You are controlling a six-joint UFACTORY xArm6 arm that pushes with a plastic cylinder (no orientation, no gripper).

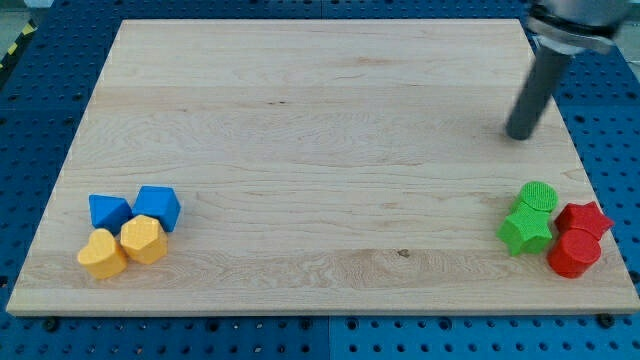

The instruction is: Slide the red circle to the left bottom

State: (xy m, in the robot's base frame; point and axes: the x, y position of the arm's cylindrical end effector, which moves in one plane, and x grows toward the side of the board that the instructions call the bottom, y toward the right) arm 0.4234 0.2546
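The red circle [573, 254] is a round red block at the view's bottom right, near the board's right edge. A red star [586, 217] touches it from above. A green star [526, 229] lies just left of it, with a green circle [539, 195] above that. My tip [519, 135] is on the board at the view's right, well above this cluster and apart from every block.
The wooden board [320, 150] lies on a blue perforated table. At the view's bottom left sit two blue blocks [109, 211] [158, 206] and two yellow blocks [103, 254] [144, 240], touching each other.
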